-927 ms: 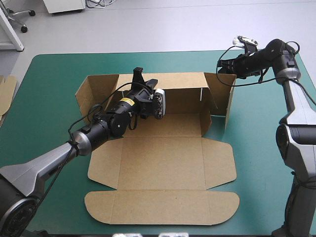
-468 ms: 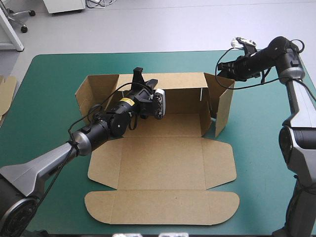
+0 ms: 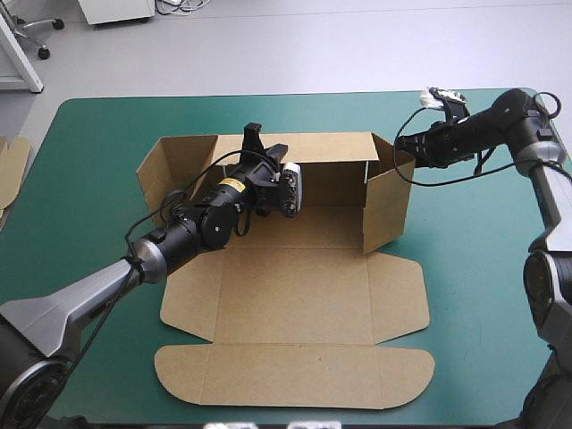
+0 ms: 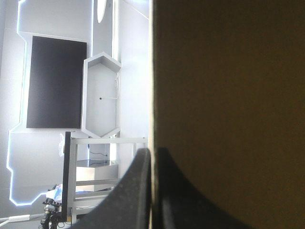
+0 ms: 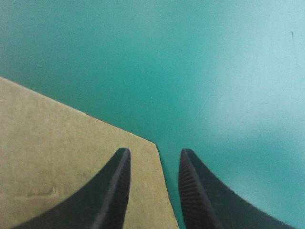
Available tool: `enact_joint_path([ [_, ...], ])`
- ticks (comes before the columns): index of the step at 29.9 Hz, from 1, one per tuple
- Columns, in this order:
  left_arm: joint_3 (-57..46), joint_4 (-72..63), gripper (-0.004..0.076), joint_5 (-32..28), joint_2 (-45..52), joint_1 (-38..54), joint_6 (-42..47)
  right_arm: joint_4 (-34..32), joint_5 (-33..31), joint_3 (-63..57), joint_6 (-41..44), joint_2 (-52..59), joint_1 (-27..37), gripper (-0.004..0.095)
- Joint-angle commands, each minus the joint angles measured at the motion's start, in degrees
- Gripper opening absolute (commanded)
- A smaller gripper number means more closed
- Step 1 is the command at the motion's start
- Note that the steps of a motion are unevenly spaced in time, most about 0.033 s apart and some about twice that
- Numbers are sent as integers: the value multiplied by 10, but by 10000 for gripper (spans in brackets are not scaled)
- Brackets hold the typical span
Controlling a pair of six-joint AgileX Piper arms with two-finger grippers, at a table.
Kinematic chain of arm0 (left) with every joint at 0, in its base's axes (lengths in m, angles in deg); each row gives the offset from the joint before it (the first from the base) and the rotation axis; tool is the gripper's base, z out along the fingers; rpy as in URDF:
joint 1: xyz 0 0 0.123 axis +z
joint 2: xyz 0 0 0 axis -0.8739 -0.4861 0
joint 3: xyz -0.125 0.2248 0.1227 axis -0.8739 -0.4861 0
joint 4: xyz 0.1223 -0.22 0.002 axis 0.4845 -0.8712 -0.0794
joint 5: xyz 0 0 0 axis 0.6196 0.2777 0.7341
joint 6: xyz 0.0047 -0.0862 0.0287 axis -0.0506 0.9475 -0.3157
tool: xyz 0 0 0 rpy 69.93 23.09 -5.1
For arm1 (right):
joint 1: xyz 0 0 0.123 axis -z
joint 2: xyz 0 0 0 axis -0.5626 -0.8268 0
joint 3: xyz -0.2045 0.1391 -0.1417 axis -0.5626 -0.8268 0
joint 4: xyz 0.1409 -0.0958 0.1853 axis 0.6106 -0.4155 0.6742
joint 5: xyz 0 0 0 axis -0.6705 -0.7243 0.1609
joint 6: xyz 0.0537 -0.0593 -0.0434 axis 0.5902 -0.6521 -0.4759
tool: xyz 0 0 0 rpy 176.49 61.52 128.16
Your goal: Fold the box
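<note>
left end effector (image 3: 260, 142) pinches box (image 3: 295, 295) wall | right end effector (image 5: 153, 153) splayed

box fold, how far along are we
Done: the rear wall of the brown cardboard box stands, pinched by the left gripper. In hand: the open right gripper is at the raised right side flap. Left: the left side flap splays outward; front panels lie flat on the teal-green cover.

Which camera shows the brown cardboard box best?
The high view: it shows the brown cardboard box entire, its back wall and right flap raised, front panels flat. The left wrist view shows only a dark stretch of it up close; the right wrist view just one corner.
</note>
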Motion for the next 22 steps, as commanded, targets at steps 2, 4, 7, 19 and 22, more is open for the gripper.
enact_joint_path([
  [2,12,-54,-14,-51,39,-26,-16,29,27,-13,-15,45,1,322],
  [4,12,-103,-15,-54,43,-29,-60,28,28,-13,-15,47,1,322],
  [7,12,-205,-15,-63,51,-29,-150,28,32,-22,-23,57,1,322],
  [19,-8,-225,-15,-52,60,-35,-148,107,126,-165,-118,136,1,306],
  [22,-20,-228,-15,-73,60,-35,-148,137,138,-208,-154,148,1,305],
])
